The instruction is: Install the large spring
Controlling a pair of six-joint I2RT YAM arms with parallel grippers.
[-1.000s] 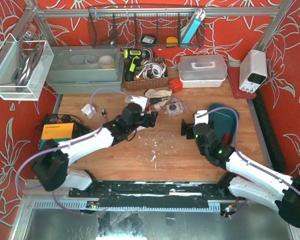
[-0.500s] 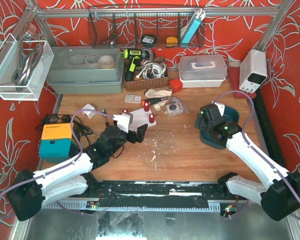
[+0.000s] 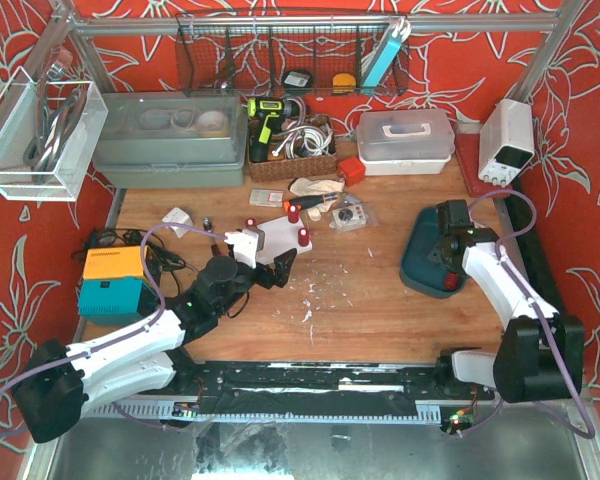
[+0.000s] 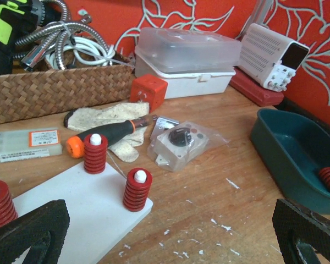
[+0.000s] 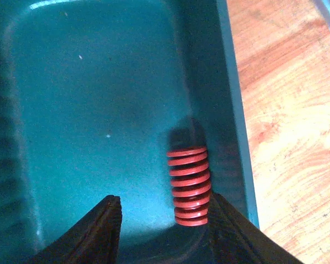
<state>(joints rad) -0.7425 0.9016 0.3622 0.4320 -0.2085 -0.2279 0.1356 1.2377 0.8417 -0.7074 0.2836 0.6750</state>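
While the wooden desk (image 3: 380, 310) carries most of the clutter along its far edge, a teal tray (image 3: 425, 270) lies toward its right side. The right pincer (image 5: 164, 228) hangs over the tray's inside, fingers spread apart and gripping nothing. Left of centre sits a white plate (image 4: 82, 217) with 3 red springs (image 4: 136, 192) standing upright on it. The left pincer (image 4: 168, 236) hovers well up just before it, spread wide and empty. The large spring (image 5: 190, 184), also red, lies on its side on the tray floor against the wall. Its near end is between the right pincer's fingers, just beside 1 of them.
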